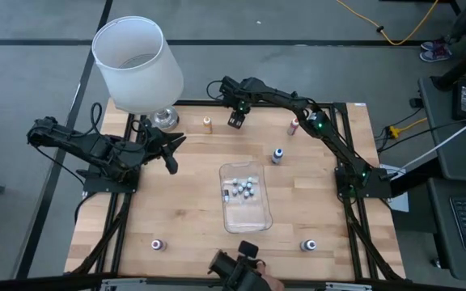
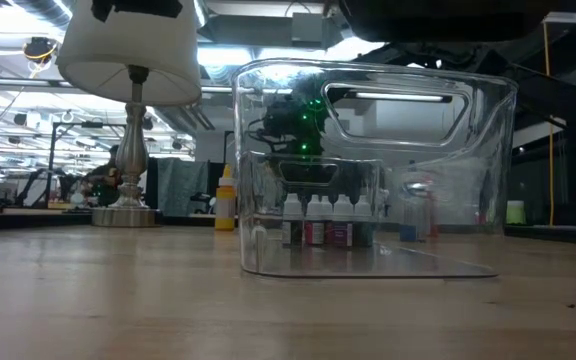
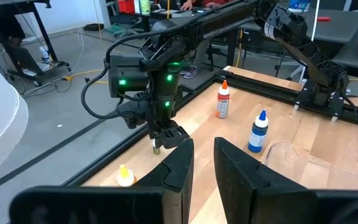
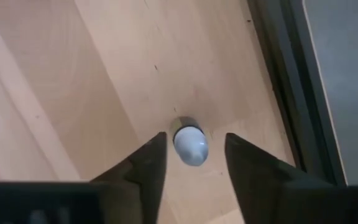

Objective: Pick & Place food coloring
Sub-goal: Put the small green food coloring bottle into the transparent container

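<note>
The right hand [image 1: 235, 121] hangs over the far edge of the tabletop [image 1: 176, 210]. Only its wrist view shows what sits between its fingers [image 4: 146, 163]: a small white-capped bottle [image 4: 190, 146] standing upright, long axis vertical, cap toward the camera. The fingers flank it with gaps on both sides, not gripping. The low view shows capped bottles [image 2: 328, 220] lined upright inside the clear tray [image 2: 468, 150]. The left hand [image 1: 171, 162] waits near the lamp [image 1: 136, 65], fingers narrowly parted, holding nothing.
</note>
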